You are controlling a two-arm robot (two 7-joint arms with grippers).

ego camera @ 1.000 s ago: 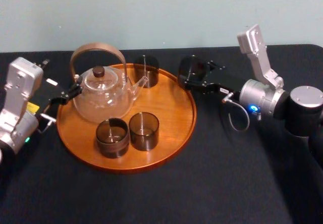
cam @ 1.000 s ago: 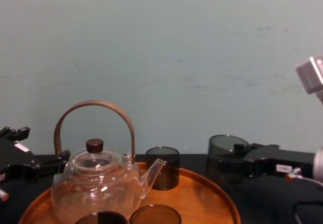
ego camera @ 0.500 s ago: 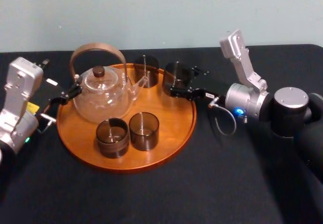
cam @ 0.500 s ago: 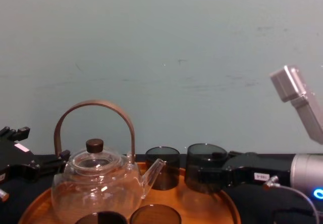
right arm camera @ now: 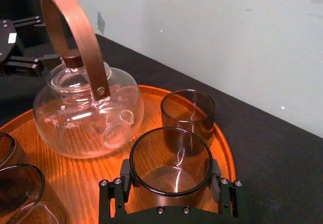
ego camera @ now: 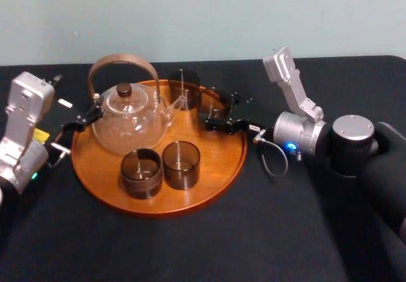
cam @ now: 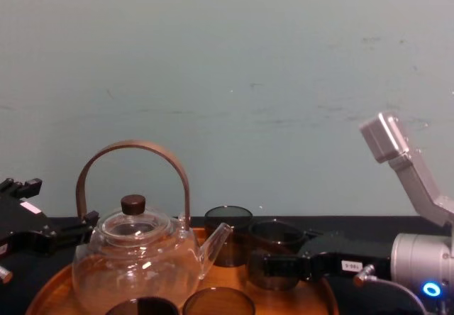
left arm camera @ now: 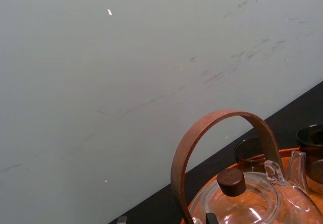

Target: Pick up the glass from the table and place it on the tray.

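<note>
At the tray's [ego camera: 158, 209] far right, the smoked glass [ego camera: 216, 101] is held clamped in the right gripper [ego camera: 220, 112], lower and farther inward than before; the left gripper [ego camera: 75, 126] is parked beside the teapot [ego camera: 127, 122].

The right tool [cam: 274, 265] reaches in from the right over the round wooden tray [cam: 320, 292], its black fingers [cam: 264, 265] clamped across a smoky glass [cam: 278, 235] that stands upright. The glass's base is hidden, so whether it rests on the tray cannot be told. Just beside it on the left, a second dark glass [cam: 228, 231] stands near the tray's far edge, partly behind the spout of a clear glass teapot [cam: 135, 262] with an arched brown handle and a dark knob on its lid. The rims of two more glasses [cam: 145, 306] [cam: 218, 301] show at the bottom edge. The left tool [cam: 67, 233] sits at the left, close to the teapot's handle. Behind lie the black surface [cam: 347, 223] and a pale wall [cam: 284, 81].
</note>
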